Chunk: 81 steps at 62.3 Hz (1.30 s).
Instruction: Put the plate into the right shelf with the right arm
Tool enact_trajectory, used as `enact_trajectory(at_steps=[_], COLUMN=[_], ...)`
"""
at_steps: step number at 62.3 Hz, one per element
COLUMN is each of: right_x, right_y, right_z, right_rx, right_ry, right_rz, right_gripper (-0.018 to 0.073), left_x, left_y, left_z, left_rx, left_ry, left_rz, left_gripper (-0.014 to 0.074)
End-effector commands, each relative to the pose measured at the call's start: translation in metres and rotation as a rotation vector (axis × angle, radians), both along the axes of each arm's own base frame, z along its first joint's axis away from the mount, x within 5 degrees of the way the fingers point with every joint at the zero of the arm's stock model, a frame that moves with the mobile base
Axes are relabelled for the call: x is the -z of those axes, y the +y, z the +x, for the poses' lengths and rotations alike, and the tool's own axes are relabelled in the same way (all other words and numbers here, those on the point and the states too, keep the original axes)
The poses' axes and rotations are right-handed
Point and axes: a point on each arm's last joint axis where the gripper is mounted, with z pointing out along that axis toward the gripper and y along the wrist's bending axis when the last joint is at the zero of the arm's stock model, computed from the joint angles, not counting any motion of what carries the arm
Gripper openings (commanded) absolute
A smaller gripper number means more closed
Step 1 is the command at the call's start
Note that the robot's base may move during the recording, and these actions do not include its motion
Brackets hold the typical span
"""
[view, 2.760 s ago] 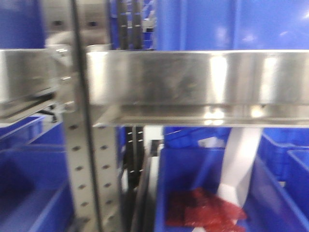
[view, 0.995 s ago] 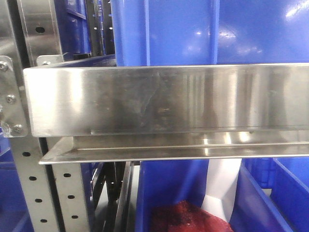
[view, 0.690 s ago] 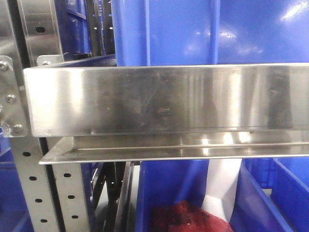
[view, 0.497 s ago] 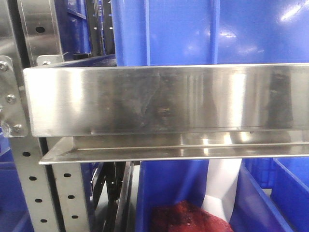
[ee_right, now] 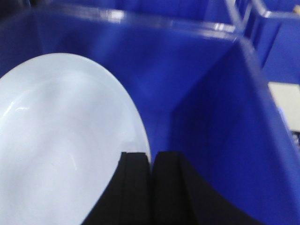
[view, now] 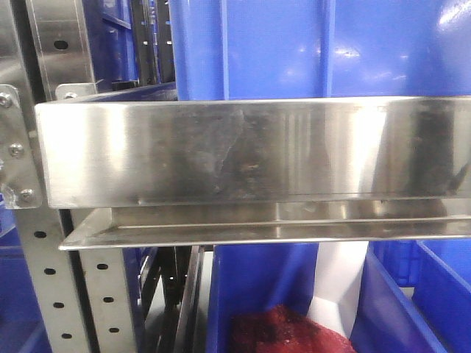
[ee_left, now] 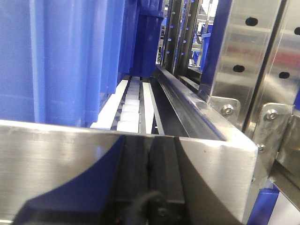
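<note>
The white plate [ee_right: 65, 140] fills the left of the right wrist view, glossy and plain. My right gripper [ee_right: 151, 154] is shut on the plate's right rim, the thin edge pinched between the two black fingers. Plate and gripper hang inside a big blue bin [ee_right: 211, 93] whose walls rise behind and to the right. The right shelf shows in the front view as a broad steel ledge [view: 221, 151] on a perforated upright [view: 44, 294]; neither plate nor arm shows there. My left gripper [ee_left: 149, 140] is shut and empty, close in front of a steel ledge [ee_left: 56, 159].
Blue bins [view: 294, 44] stand above the ledge, and another [view: 257, 287] below holds a red mesh bundle [view: 280, 331] and a white strip [view: 338, 279]. Bolted brackets [ee_left: 227, 110] and uprights [ee_left: 243, 51] crowd the left wrist's right side. More bins [ee_right: 276, 42] stand beyond.
Since 2.8 s ago the front view has shifted, so the ledge looks closer and the upright sits further left. Over the last second only a dark reflection grew at the ledge's right end.
</note>
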Motion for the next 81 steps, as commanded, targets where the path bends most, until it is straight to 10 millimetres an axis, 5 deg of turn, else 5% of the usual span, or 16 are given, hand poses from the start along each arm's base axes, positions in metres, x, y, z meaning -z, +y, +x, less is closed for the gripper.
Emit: enact_trajectory(at_steps=[1, 11, 24, 33, 45, 63, 72, 81], right_x=[-0.026, -0.021, -0.018, -0.028, -0.057, -0.099, -0.092, -0.065], right_y=[-0.002, -0.002, -0.003, -0.005, -0.012, -0.032, -0.041, -0.050], right_z=[-0.004, -0.003, -0.005, -0.015, -0.049, -0.136, -0.179, -0.219], right_rx=[-0.003, 0.000, 0.005, 0.006, 0.004, 0.006, 0.005, 0.002], right_ry=[-0.124, -0.092, -0.048, -0.072, -0.136, -0.217, -0.262, -0.294], right_rz=[0.015, 0.007, -0.002, 0.003, 0.045, 0.084, 0.094, 0.101], right_gripper=[0.0057, 0.0102, 0.0461, 0.0578, 0.0531, 0.0201, 0.0083, 0.0046], left_x=[-0.006, -0.006, -0.006, -0.006, -0.006, -0.006, -0.006, -0.006], left_y=[0.000, 0.000, 0.000, 0.000, 0.000, 0.000, 0.000, 0.000], left_z=[-0.001, -0.001, -0.001, -0.001, -0.001, -0.001, -0.001, -0.001], left_rx=[-0.001, -0.001, -0.001, -0.001, -0.001, -0.001, -0.001, -0.001], left_ry=[-0.089, -0.089, -0.089, -0.089, -0.089, -0.089, -0.089, -0.089], left_rz=[-0.011, -0.011, -0.011, -0.011, -0.011, -0.011, -0.011, -0.011], left_gripper=[-0.0047, -0.0047, -0.0047, -0.0047, -0.0047, -0.0047, -0.0047, -0.0047])
